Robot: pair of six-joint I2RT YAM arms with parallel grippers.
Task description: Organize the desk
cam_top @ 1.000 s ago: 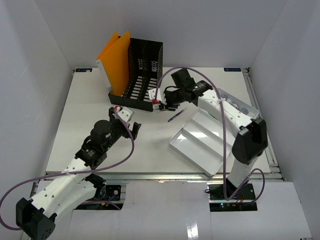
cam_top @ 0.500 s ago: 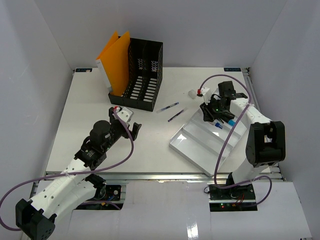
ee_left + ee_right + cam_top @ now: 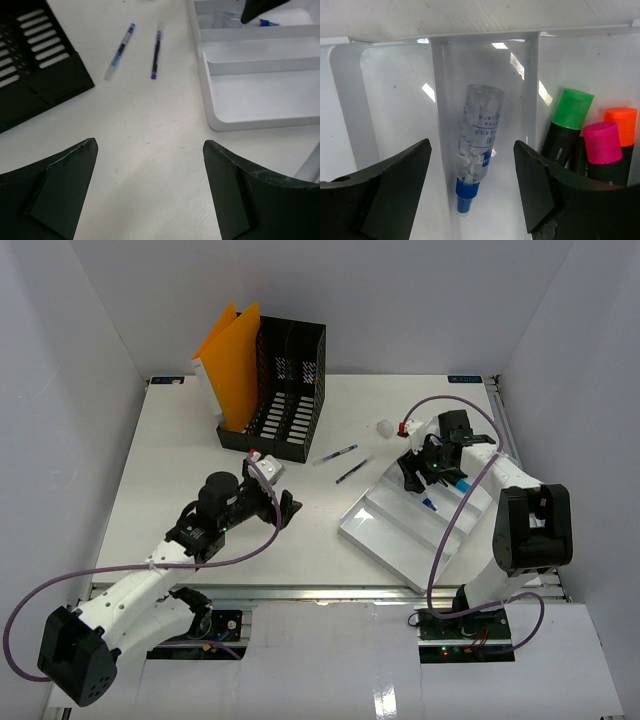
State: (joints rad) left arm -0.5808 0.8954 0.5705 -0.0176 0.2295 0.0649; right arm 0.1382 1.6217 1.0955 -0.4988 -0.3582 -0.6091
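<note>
Right gripper (image 3: pixel 470 175) is being held parted and empty over the clear bottle (image 3: pixel 479 131) lying in the white tray (image 3: pixel 385 540), at the right of the desk (image 3: pixel 170 470) | left gripper (image 3: pixel 150 150) is being held wide open, short of the blue pen (image 3: pixel 120 51) | risk: bottle being clipped by a finger and rolled askew.

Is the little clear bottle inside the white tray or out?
In: the bottle lies in a narrow compartment of the tray, beside the highlighters.

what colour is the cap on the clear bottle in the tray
Blue cap on the clear bottle, clearest in the right wrist view.
</note>
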